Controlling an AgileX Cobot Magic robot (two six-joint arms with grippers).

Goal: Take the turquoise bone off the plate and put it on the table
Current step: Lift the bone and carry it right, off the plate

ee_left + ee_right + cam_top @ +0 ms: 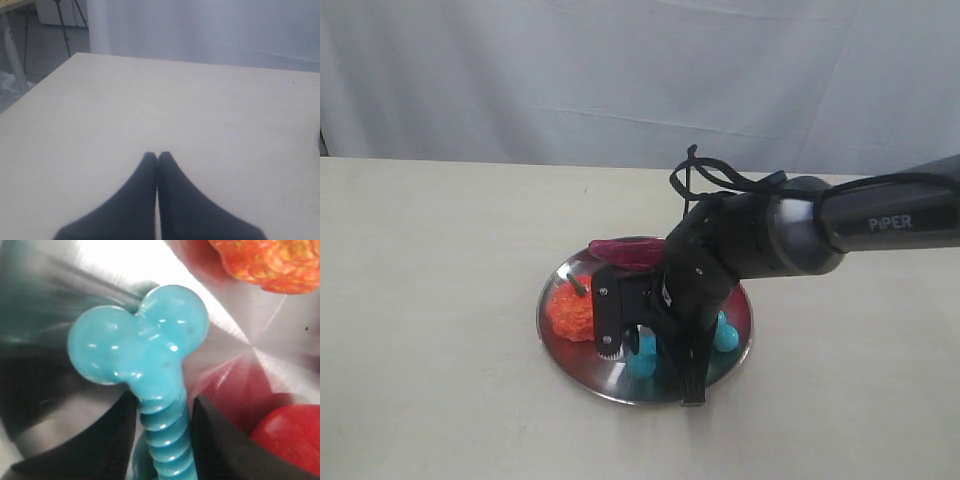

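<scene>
The turquoise bone lies on the shiny steel plate, one knobbed end pointing away from the wrist camera. My right gripper has its black fingers pressed against both sides of the ribbed shaft. In the exterior view this gripper reaches down over the plate, and the bone shows as turquoise knobs on either side of it. My left gripper is shut and empty above the bare cream table; the exterior view does not show it.
An orange bumpy toy fruit and a dark red piece share the plate. The right wrist view shows the orange fruit and a red apple close to the fingers. The table stretches wide to the left.
</scene>
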